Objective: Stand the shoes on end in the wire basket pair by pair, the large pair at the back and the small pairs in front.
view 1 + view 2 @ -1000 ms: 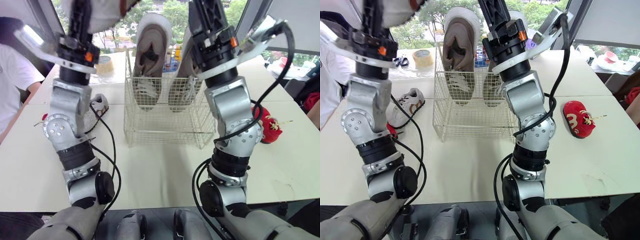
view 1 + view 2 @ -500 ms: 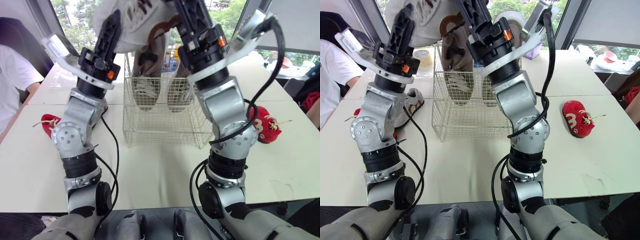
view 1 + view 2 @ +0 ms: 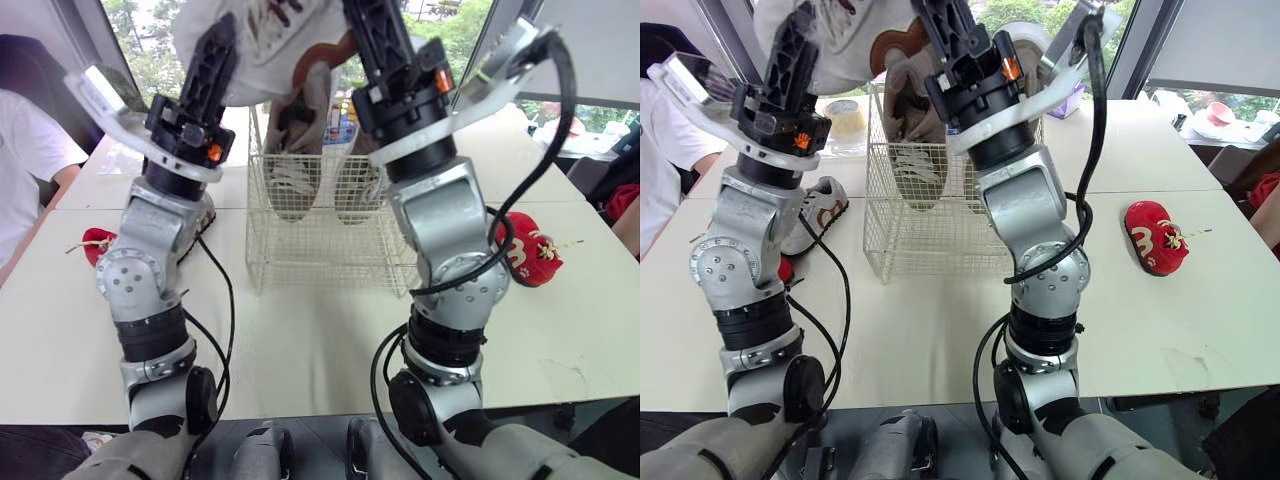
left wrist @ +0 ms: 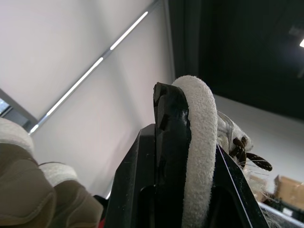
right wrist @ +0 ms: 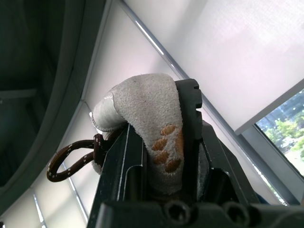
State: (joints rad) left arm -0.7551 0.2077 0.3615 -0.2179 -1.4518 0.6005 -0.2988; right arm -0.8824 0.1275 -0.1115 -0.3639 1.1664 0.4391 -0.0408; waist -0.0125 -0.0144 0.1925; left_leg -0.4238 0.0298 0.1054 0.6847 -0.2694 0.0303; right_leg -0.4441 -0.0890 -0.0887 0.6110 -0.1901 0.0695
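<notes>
Arms leaned inward; left tool [image 3: 214, 52] and right tool [image 3: 368, 25] clamp pale suede shoe [image 3: 268, 48], brown laces, pawprints.

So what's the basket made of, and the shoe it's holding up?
Wire basket: thin metal wire, likely coated cream, seen in its open grid. Small shoe: soft, fuzzy suede-like fabric, pale grey, matte nap; could be imitation.
</notes>
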